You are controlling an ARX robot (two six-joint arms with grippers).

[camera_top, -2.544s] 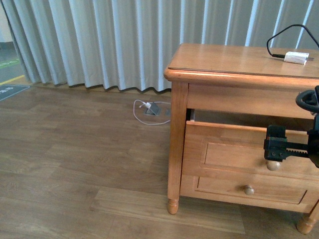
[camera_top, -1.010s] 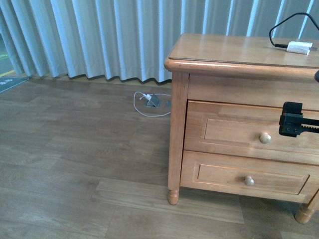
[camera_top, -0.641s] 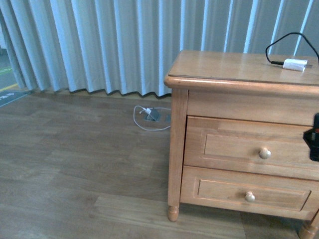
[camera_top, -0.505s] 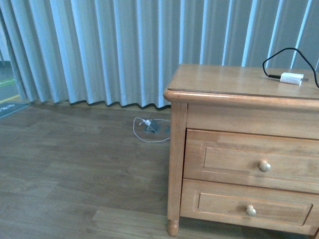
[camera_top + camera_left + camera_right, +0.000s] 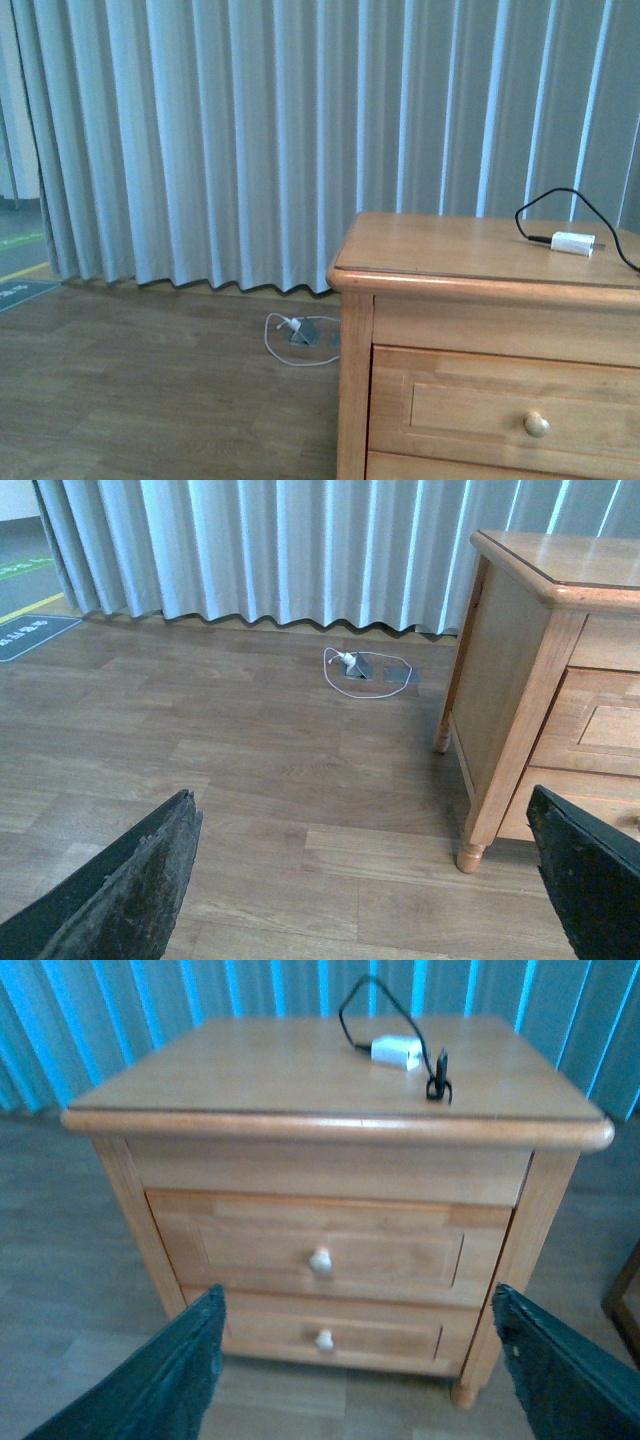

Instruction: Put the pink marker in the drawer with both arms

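pink marker: not visible in any view; with the drawer shut i judge it is probably inside, but that cannot be seen.
drawer: centre of the right wrist view, shut flush with the dresser front, round knob in its middle; in the front view its full height shows at lower right.
lower drawer: just below, also shut.
right gripper: two dark fingers at the lower corners of its own view, spread wide, nothing between them, well apart from the dresser.
left gripper: fingers at the lower corners of its view, wide apart and empty, over the floor beside the dresser.
step in hand: the task looks about finished; to do the rest well, keep both arms away from the knob and the dresser edge and take them off slowly.
dresser: honey wood, lower right of the front view; on its top lies a white plug with a black cable.
floor: wood planks; a white cord lies looped at a floor socket near the curtain.
curtain: pale pleated cloth across the whole back.
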